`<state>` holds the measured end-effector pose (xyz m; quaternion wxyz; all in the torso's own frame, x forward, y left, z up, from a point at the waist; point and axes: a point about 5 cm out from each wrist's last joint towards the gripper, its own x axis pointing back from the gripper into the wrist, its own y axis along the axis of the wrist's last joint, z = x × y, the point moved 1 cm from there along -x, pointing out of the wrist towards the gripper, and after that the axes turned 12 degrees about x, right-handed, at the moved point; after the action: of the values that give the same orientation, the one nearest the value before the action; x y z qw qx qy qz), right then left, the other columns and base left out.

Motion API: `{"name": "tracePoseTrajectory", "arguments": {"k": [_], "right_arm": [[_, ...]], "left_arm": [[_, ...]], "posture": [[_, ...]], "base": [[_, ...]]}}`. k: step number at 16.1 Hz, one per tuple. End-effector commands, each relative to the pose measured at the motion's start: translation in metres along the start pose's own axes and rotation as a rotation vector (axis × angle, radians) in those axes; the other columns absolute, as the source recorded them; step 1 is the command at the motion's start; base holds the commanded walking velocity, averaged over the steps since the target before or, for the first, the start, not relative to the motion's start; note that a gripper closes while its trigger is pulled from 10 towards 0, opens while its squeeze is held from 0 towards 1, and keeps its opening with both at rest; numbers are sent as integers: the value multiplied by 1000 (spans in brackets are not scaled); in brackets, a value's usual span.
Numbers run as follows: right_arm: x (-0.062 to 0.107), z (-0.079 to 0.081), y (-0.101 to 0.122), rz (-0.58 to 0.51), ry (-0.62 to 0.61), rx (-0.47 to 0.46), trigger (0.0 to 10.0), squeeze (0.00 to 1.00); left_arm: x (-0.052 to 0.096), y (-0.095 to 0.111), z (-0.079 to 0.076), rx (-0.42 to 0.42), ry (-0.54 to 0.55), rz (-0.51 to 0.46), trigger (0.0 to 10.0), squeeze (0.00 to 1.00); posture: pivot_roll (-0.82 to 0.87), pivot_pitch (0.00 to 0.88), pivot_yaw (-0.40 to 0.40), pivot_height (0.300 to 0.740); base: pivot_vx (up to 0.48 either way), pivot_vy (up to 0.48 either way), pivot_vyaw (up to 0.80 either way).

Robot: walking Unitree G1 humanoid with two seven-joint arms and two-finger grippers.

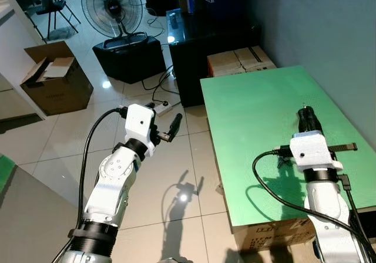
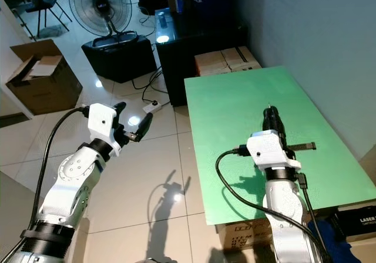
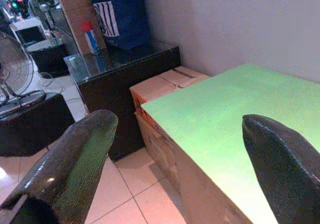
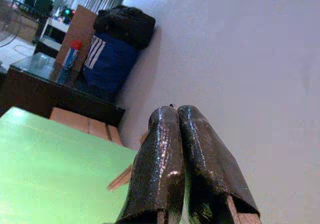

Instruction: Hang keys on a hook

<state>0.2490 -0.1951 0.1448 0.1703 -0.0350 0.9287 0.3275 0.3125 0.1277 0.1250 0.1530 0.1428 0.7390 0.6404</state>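
Right gripper: hovering over the green table at the right of the frame, fingers pressing together; whether anything is lying between them cannot be told. Keys and hook cannot be made out.

Left gripper: reaching out over the tiled floor at centre left, fingers standing wide apart, holding nothing.

Upper left: fan on a black box, open cardboard box standing on the floor. Black cabinet sitting beyond the table.
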Motion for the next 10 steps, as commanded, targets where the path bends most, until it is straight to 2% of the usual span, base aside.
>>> {"name": "tracePoseTrajectory", "arguments": {"k": [1, 2, 3, 4, 5, 7, 9, 10], "right_arm": [[1, 2, 7, -6, 4, -14, 0, 0], [2, 3, 6, 6, 7, -29, 0, 0], [4, 11, -2, 119, 30, -139, 10000, 0], [6, 22, -4, 149, 112, -160, 10000, 0], [6, 22, -4, 152, 118, -152, 10000, 0], [5, 35, 5, 108, 232, -174, 10000, 0], [7, 44, 9, 104, 300, -240, 10000, 0], [7, 51, 9, 119, 326, -292, 10000, 0]], "left_arm": [[0, 2, 4, -4, 0, -3, 10000, 0], [0, 1, 3, -5, -2, -2, 10000, 0], [1, -1, 4, 0, -5, 2, 10000, 0], [2, -3, 4, 16, 3, 2, 10000, 0], [3, -3, 4, 23, 7, 1, 10000, 0], [8, -7, 4, 55, 49, 9, 10000, 0], [16, -11, 5, 35, 71, 14, 10000, 0], [23, -15, 7, -11, 87, 27, 10000, 0]], "posture": [[-173, 0, 200, 740], [-173, 0, 200, 740], [-174, 0, 199, 740], [-174, 0, 198, 740], [-174, 0, 198, 740], [-155, 0, 159, 740], [-125, 0, 121, 740], [-112, 0, 106, 740]], "base": [[0, 0, 0], [0, 0, 0], [0, 0, 0], [0, 0, 0], [0, 0, 800], [0, 0, 800], [0, 0, 800], [0, 0, 800]]}}
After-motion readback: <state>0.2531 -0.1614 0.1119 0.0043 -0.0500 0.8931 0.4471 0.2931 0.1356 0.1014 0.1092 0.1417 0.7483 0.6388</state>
